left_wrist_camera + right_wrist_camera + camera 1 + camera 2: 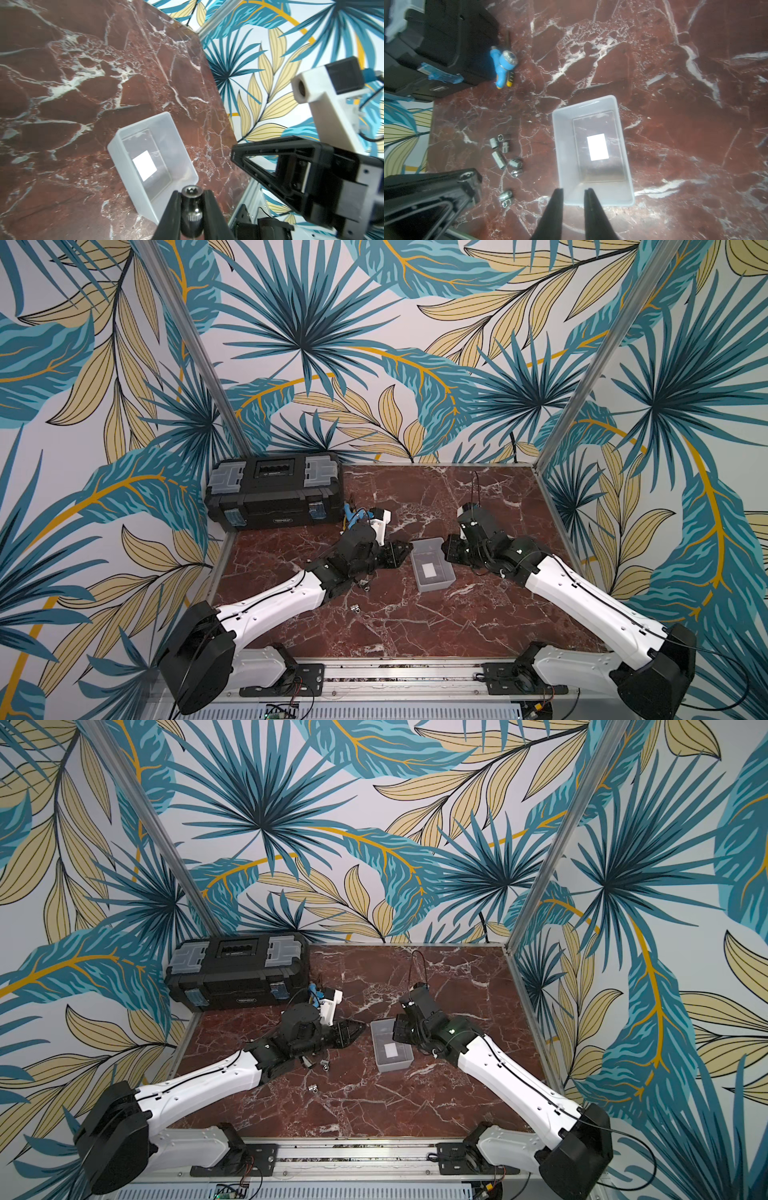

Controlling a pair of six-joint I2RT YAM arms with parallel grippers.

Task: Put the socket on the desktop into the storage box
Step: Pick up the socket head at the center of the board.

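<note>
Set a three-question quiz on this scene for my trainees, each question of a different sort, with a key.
1. True or false: the storage box already holds a socket.
2. The left gripper is shut on: A a socket; B the storage box's rim; C nothing.
3. Fill the gap: the loose sockets lie on the ____ beside the storage box.
Key: 1 false, it holds only its white label; 2 A; 3 desktop.
</note>
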